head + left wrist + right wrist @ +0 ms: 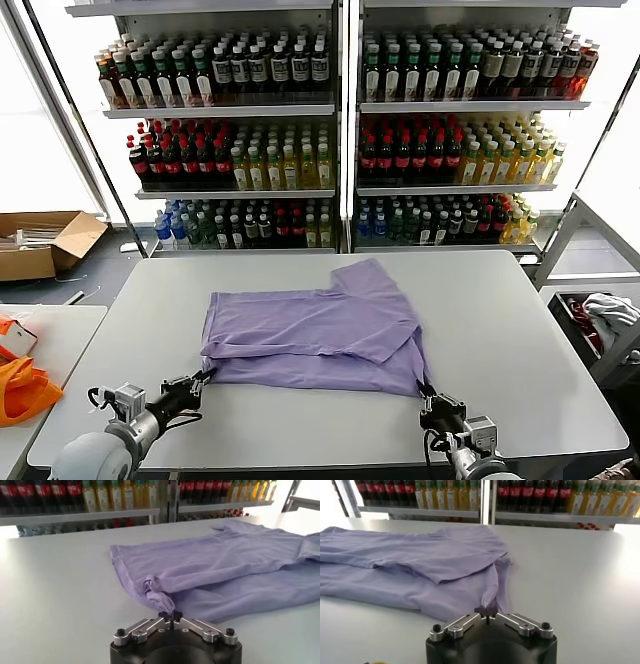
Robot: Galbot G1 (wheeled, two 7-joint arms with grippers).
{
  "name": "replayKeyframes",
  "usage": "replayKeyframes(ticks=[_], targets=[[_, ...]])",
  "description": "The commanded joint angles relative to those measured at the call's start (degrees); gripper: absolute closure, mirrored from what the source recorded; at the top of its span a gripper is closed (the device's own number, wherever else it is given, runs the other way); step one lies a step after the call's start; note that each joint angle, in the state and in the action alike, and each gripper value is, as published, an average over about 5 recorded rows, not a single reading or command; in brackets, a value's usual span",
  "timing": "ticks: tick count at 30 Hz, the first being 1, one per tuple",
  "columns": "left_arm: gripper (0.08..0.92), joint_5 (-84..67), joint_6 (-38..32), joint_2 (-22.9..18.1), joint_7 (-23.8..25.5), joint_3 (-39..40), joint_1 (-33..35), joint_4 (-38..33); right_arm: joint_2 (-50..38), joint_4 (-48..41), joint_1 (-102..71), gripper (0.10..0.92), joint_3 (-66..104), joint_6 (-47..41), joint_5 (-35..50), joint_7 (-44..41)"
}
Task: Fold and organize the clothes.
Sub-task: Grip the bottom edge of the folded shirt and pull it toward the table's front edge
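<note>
one t-shirt [320, 325], two gripping pincers [206, 376] [425, 392]

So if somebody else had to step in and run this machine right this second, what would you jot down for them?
Left gripper: shut on the near left corner of the lavender T-shirt, low at the near edge of the white table.
Right gripper: shut on the shirt's near right corner, also low over the table.
Shirt: lying across the middle of the table, print not showing, already doubled over once with one sleeve sticking out toward the drink shelves.
Done: a first fold, both near corners pinched.
Left: probably pull both corners back together toward the near table edge and let go, then tidy the bundle.
</note>
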Motion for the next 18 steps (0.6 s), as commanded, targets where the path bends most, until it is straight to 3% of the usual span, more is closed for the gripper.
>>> replayKeyframes(ticks=[1, 18], targets=[[0.912, 1.8, 0.1, 0.3, 1.0, -1.6, 7.3, -7.4, -1.3, 4.3, -6.1, 0.92, 1.5, -0.2, 0.3, -1.3], [0.912, 6.1, 3.4, -6.1, 2.9, -14.8, 25.2, -20.4, -2.1, 11.5, -18.5, 0.92, 8.5, 1.9, -1.2, -5.1]])
